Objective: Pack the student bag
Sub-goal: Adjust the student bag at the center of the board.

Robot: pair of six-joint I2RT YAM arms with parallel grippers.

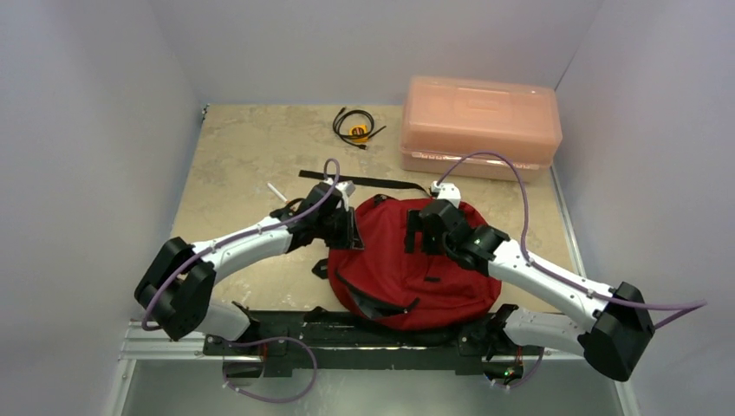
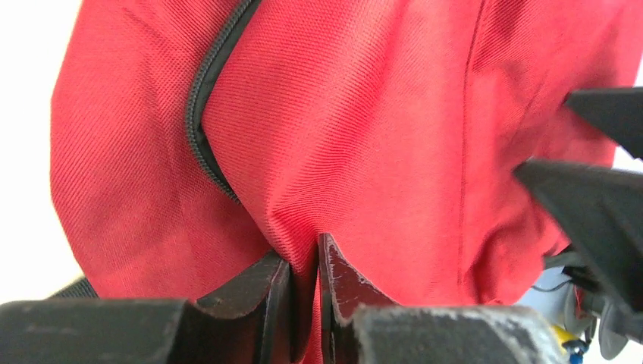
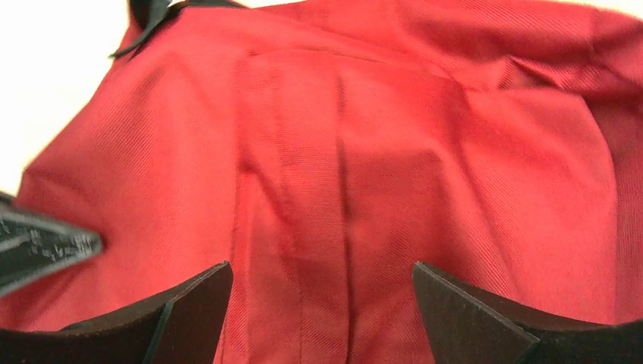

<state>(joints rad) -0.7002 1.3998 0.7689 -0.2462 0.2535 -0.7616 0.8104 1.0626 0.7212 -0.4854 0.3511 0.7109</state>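
Red backpack (image 1: 407,260) lies on the table (image 1: 243,165) between both arms, left claw (image 2: 305,262) pinched on a fold at its left edge near the zipper (image 2: 199,129), right claw (image 3: 321,267) gaping just above the fabric.

- No legible text, label, brand, number or sign in any of the three views
- Right wrist view: faint pale marks on the dark grey part (image 3: 45,246) at the left edge, too small and blurred to read
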